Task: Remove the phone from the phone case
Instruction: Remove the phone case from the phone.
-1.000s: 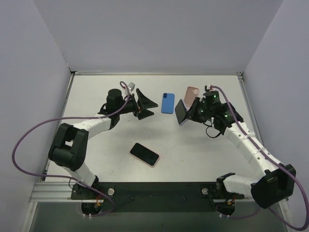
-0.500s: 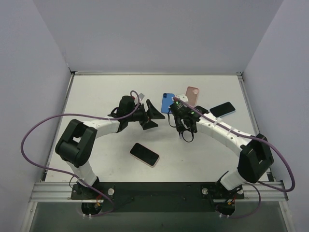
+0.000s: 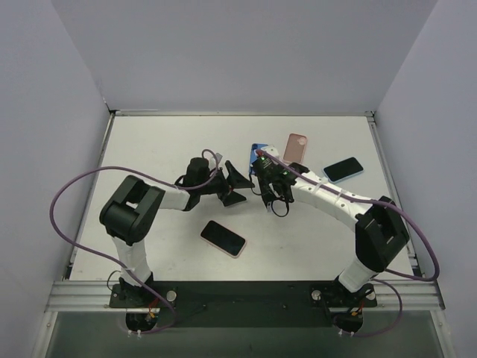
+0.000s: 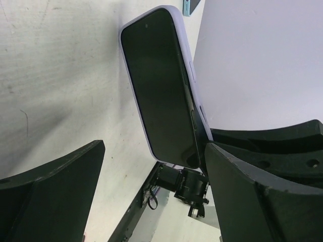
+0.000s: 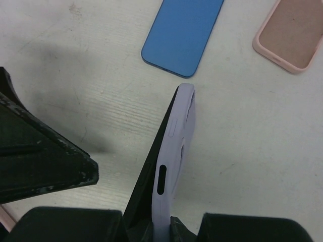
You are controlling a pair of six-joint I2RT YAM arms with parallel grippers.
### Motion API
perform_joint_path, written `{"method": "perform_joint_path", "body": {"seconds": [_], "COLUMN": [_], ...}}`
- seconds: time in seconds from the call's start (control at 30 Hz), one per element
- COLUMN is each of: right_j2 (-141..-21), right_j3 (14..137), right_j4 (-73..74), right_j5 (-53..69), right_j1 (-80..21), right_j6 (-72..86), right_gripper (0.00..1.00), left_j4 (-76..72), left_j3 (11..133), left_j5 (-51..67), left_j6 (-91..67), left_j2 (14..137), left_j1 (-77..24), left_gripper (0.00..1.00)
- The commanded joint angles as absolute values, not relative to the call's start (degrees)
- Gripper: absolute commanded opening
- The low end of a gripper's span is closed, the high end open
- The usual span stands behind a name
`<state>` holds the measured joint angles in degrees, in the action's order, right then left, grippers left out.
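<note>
A dark phone [image 5: 151, 166] in a lavender phone case [image 5: 176, 151] stands on edge above the table, with my right gripper [image 5: 161, 224] shut on its lower end. Near the jaws the phone's black edge stands slightly off the case. In the left wrist view the phone's screen [image 4: 159, 85] faces me, just ahead of my open left gripper [image 4: 155, 146], whose fingers [image 4: 55, 191] touch nothing. From the top view the left gripper [image 3: 241, 181] and the right gripper [image 3: 266, 181] meet at the table's middle.
A blue phone [image 5: 182, 35] and an empty pink case [image 5: 290, 33] lie flat just beyond the held phone. A phone in a light blue case [image 3: 343, 168] lies at the right. A phone in a pink case [image 3: 223, 238] lies near the front.
My right arm has moved down and slightly left, bringing the cased phone beside the left gripper. The left gripper has slid right towards it and stays open.
</note>
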<state>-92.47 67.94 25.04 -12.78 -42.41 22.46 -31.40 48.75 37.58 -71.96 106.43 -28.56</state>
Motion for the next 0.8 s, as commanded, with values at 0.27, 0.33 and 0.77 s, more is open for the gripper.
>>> {"method": "perform_joint_path", "body": {"seconds": [0.27,0.33,0.77], "right_j2": [-94.9,-94.7,-94.3], "right_j3": [64.0,63.5,61.7], "right_j4": [16.4,16.0,13.5], "right_j5": [-0.4,-0.4,5.5], "right_j1": [-40.4,-39.9,-37.8], "right_j6": [24.8,25.0,26.4], "right_gripper": [0.0,0.0,0.0], "left_j4": [-46.9,-44.9,-15.8], "left_j3": [48.4,48.7,54.8], "left_j5": [39.9,39.9,33.1], "left_j6": [-76.6,-75.1,-58.7], "left_j2": [110.9,110.9,107.2], "left_j1": [-28.7,-28.8,-32.8], "left_gripper": [0.89,0.88,0.73]}}
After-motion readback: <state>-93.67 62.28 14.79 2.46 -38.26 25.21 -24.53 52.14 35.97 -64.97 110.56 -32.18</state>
